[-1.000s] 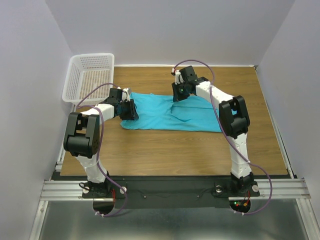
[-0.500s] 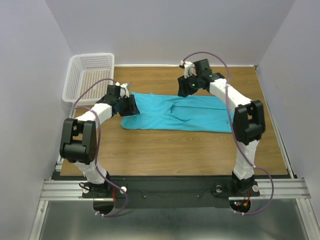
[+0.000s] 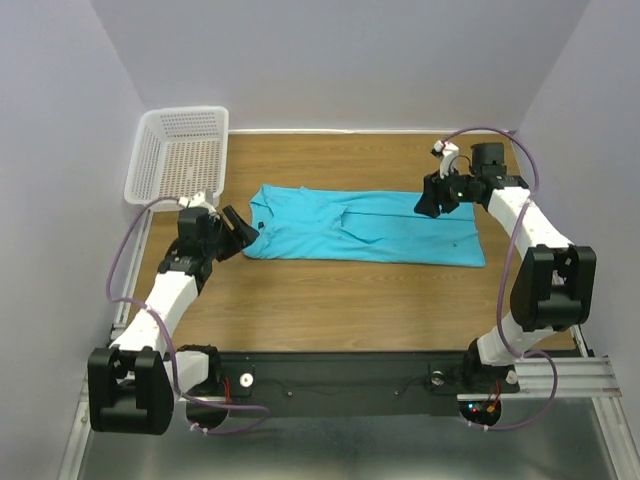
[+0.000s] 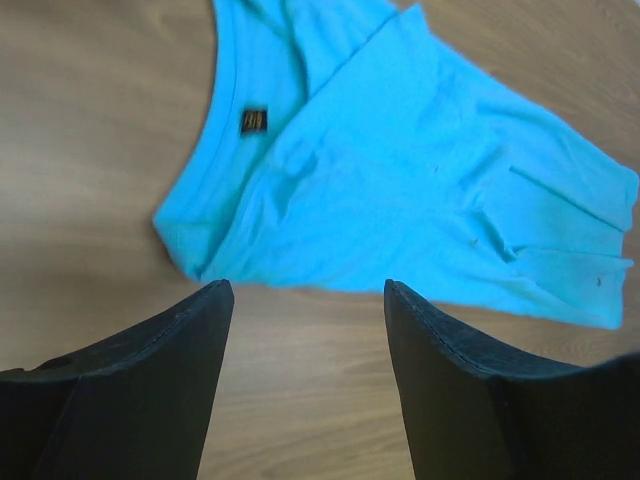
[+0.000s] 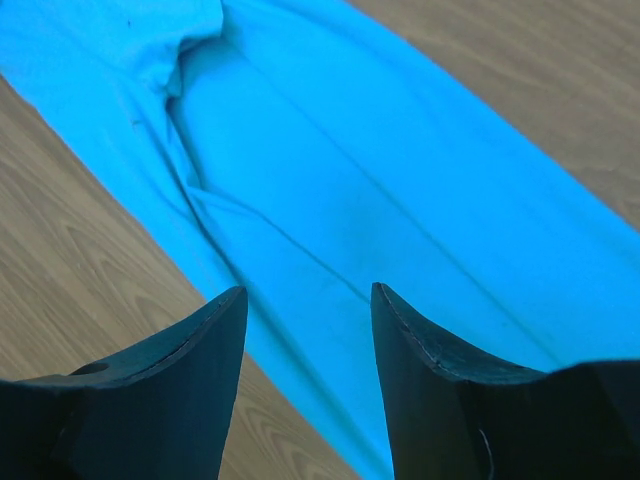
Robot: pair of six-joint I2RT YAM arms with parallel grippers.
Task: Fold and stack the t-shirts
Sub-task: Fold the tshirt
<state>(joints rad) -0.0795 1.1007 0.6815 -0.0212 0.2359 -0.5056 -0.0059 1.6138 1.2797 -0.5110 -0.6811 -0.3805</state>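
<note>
One turquoise t-shirt (image 3: 365, 225) lies flat on the wooden table as a long strip folded lengthwise, neck end to the left. Its dark neck label (image 4: 253, 122) shows in the left wrist view. My left gripper (image 3: 240, 228) hovers just off the shirt's (image 4: 400, 170) neck end, open, with only bare wood between its fingers (image 4: 190, 340). My right gripper (image 3: 432, 200) hangs above the right part of the shirt (image 5: 400, 190), open too, with nothing between its fingers (image 5: 410, 340).
A white mesh basket (image 3: 180, 150) stands at the table's back left corner, apart from the shirt. Bare wood table (image 3: 340, 300) lies between the shirt and the arm bases. Pale grey walls close in on the left, back and right.
Both grippers have opened and let go of the shirt. The left arm has pulled back toward the near left, the right arm has swung to the right. The shirt still lies as it did before.
</note>
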